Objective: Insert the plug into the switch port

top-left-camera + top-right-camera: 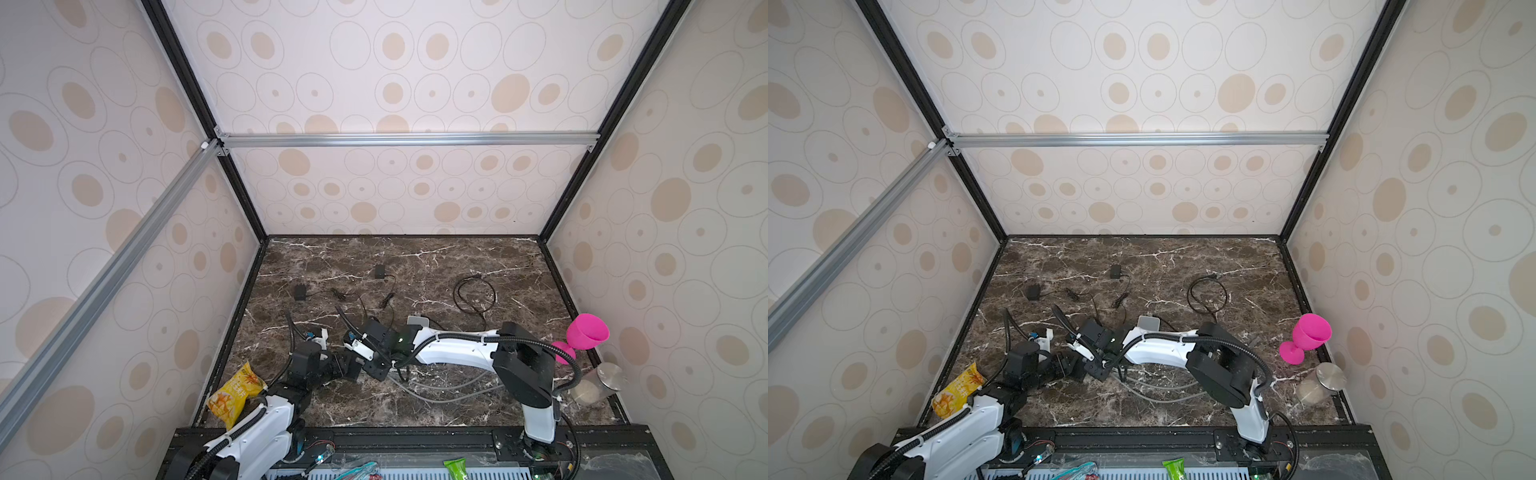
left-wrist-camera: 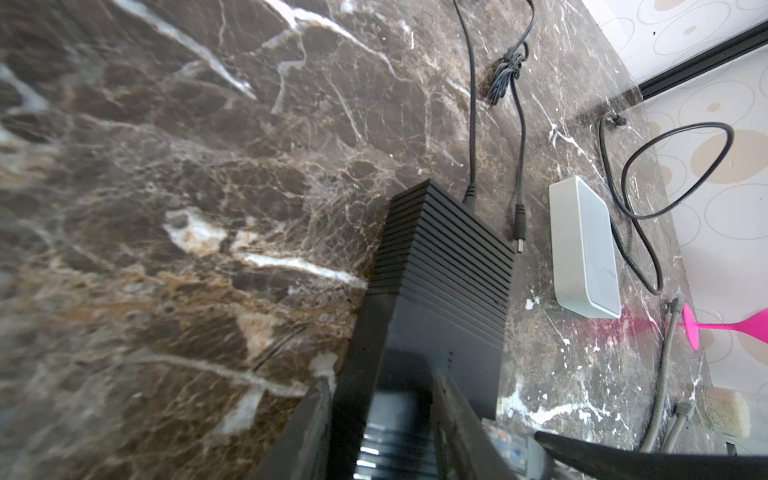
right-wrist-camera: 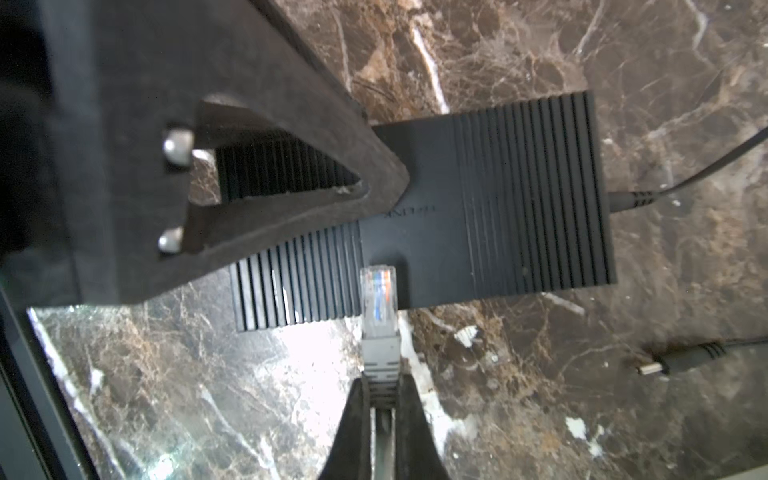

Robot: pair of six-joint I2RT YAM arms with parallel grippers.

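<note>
Marble table (image 1: 457, 270), action at its 7 o'clock: right gripper (image 3: 382, 399) pinches the light, stiff plug (image 3: 378, 295) by its grey boot, brittle clear tip at the edge of the switch (image 3: 498, 208), which left gripper (image 2: 382, 386) probably clamps.

left tool (image 2: 384, 388): low, jaws part-spread, gripping | right tool (image 3: 382, 395): low, jaws narrow, gripping | arms: angled inward, tools close

Robot lab test cell: aluminium frame (image 1: 407, 139) boxing in wallpapered panels (image 1: 415, 62), marble-print tabletop (image 1: 436, 266), left arm (image 1: 266, 419) and right arm (image 1: 453, 347) mounted on a black front rail (image 1: 415, 436), stray props: snack bag (image 1: 237, 395), pink goblet (image 1: 587, 332).
</note>
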